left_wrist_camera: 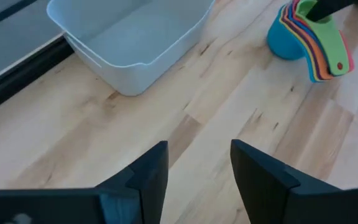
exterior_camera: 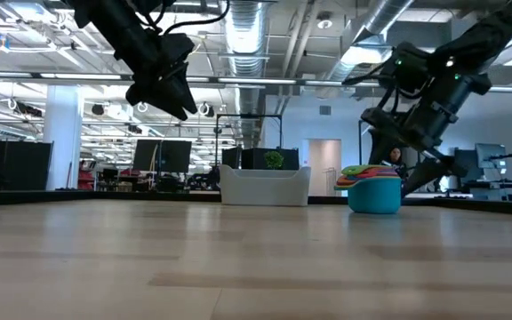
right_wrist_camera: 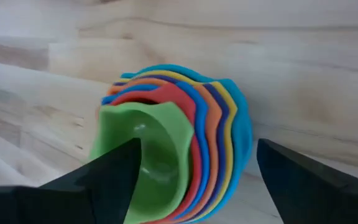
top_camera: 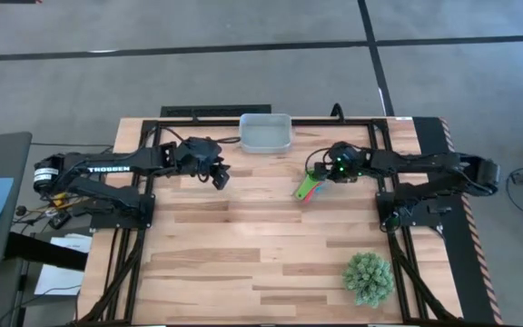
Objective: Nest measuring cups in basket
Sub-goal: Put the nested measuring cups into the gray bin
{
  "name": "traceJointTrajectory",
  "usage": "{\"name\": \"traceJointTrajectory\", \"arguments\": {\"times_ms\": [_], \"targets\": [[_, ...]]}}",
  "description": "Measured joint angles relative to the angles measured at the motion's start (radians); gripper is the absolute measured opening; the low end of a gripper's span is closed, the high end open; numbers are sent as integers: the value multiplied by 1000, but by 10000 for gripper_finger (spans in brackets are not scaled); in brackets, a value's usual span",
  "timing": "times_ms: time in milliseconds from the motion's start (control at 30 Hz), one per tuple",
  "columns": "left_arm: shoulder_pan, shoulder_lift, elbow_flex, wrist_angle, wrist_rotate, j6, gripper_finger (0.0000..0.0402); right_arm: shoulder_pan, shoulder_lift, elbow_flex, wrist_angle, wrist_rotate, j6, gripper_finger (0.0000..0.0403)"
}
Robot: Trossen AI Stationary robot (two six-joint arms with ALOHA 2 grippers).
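The measuring cups (right_wrist_camera: 185, 137) sit nested in one stack, green innermost and teal outermost. The teal cup's bottom (exterior_camera: 373, 200) rests on the table, right of the basket, and the handles (left_wrist_camera: 328, 46) fan out toward the near edge. The basket (top_camera: 265, 133) stands at the far middle, pale grey-white, with nothing showing inside it. My right gripper (right_wrist_camera: 197, 180) is open over the stack: one finger (right_wrist_camera: 107, 177) stands at the green bowl, the other (right_wrist_camera: 303, 183) outside the teal wall, apart from it. My left gripper (left_wrist_camera: 199, 162) hangs open above bare table, left of the basket (left_wrist_camera: 129, 43). My right gripper comes down on the stack slanting from the table's right side. One finger (left_wrist_camera: 319, 7) reaches into the green cup's bowl (right_wrist_camera: 148, 162). I cannot tell whether it touches the cup. The stack stays upright on the table.
A round spiky green plant (top_camera: 369, 278) stands at the near right. Bare wood lies across the table's middle and near left (top_camera: 207, 263). Black frame rails run along the far edge behind the basket. The room beyond shows desks and monitors.
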Motion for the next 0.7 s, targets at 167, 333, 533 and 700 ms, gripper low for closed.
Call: {"name": "traceJointTrajectory", "arguments": {"times_ms": [167, 333, 533, 700], "targets": [[31, 0, 0, -29, 39, 11, 162, 0, 51, 2, 38, -10, 3, 323], [50, 0, 0, -41, 62, 21, 162, 0, 63, 3, 36, -9, 11, 290], [68, 0, 0, -40, 65, 36, 162, 0, 62, 3, 29, -8, 18, 234], [84, 0, 0, -39, 66, 36, 162, 0, 62, 3, 30, -6, 14, 193]]}}
